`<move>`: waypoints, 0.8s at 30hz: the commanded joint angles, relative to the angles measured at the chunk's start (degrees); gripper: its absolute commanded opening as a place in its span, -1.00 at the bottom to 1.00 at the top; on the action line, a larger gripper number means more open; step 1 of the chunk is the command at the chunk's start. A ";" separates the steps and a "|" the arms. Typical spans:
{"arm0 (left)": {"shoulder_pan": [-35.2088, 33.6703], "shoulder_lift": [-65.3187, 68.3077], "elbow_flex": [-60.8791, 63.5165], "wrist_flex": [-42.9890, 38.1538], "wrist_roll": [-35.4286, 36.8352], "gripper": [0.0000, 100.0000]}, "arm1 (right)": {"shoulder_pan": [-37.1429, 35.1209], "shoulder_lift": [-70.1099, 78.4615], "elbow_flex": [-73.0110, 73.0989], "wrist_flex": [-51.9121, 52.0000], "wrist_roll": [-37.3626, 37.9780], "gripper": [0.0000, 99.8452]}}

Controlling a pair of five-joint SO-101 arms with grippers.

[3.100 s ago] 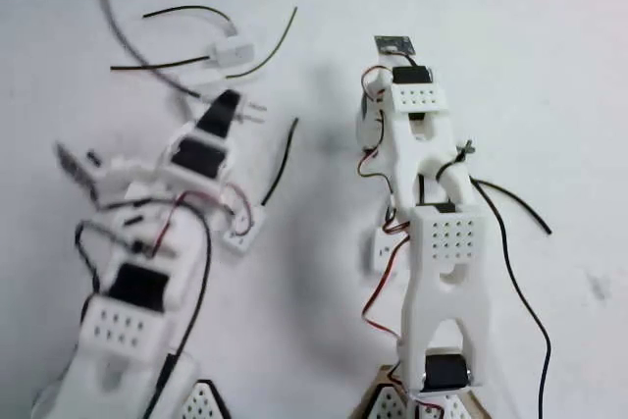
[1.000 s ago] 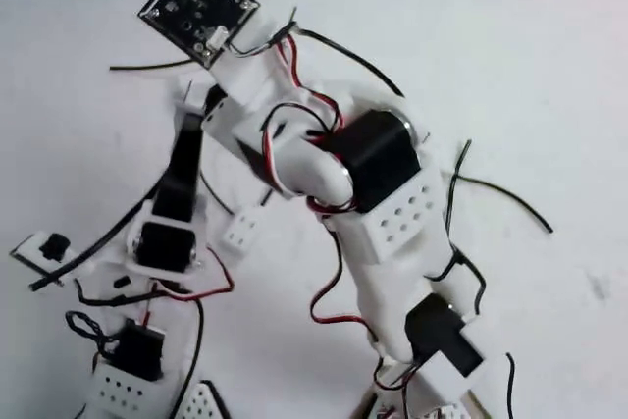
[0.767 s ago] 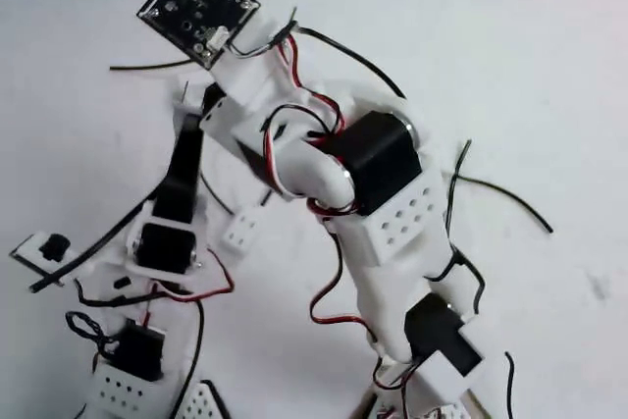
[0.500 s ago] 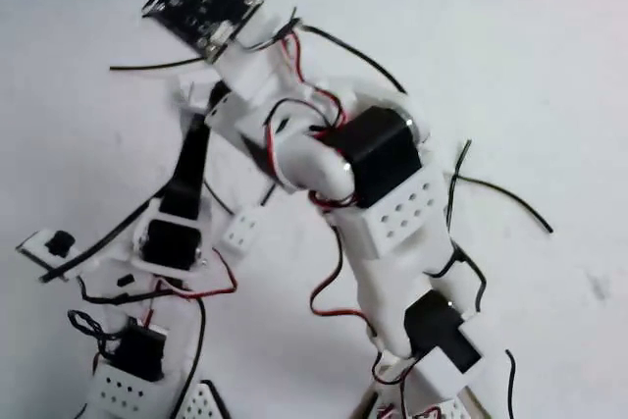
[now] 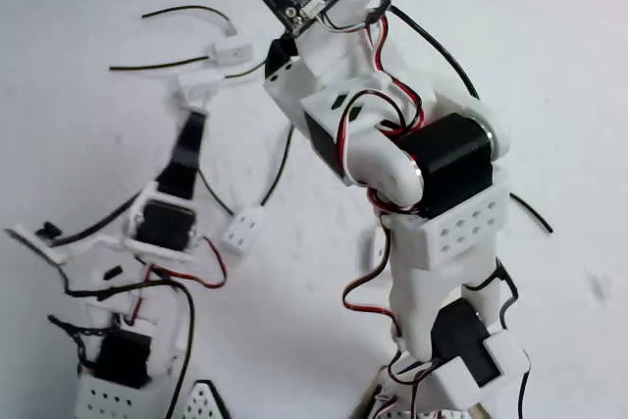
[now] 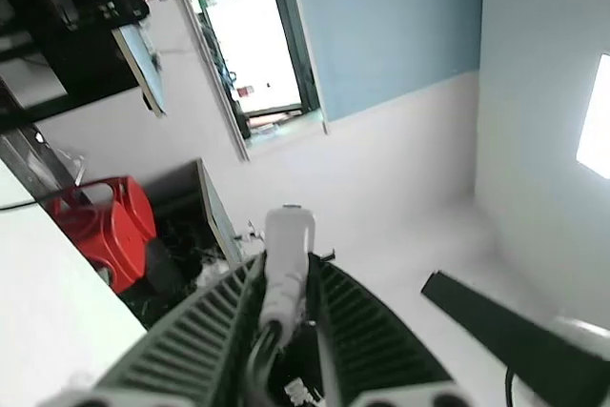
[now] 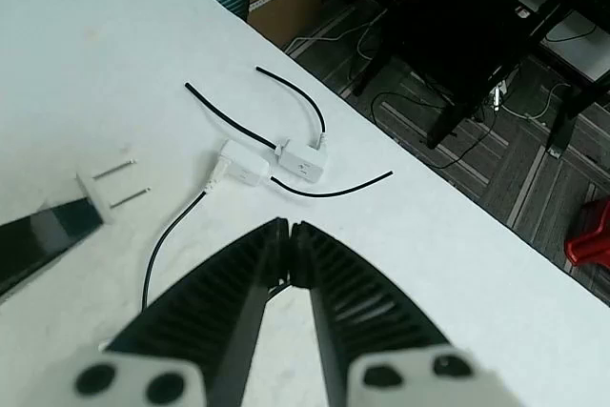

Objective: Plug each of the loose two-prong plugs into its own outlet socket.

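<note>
Inside your left gripper (image 6: 286,269) a plug (image 6: 289,231) sits clamped; your right gripper (image 7: 288,229) hangs closed, empty, near an outlet socket (image 7: 301,160).

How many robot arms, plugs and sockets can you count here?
Robot arms: 2 (left arm, right arm)
Two-prong plugs: 3 (held plug in the left gripper, two plugs in the far sockets)
Outlet sockets: 3 (two far sockets, near socket)
Total: 8
A white piece by the right arm is too hidden to name.
</note>
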 commanded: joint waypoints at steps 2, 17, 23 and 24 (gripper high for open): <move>-3.82 12.88 -10.73 2.29 -1.23 -0.95 | 0.84 -1.98 -1.93 -1.19 -0.09 -0.96; -4.35 61.93 -50.20 43.25 -34.29 -0.95 | 11.12 1.10 -1.93 -5.85 -0.09 -0.96; -4.44 66.95 -53.71 50.37 -52.48 -0.95 | 14.99 5.41 -1.93 -9.27 -0.18 -0.96; -4.53 67.12 -54.07 50.73 -57.14 -0.95 | 15.52 5.93 -1.93 -9.54 -0.18 -0.96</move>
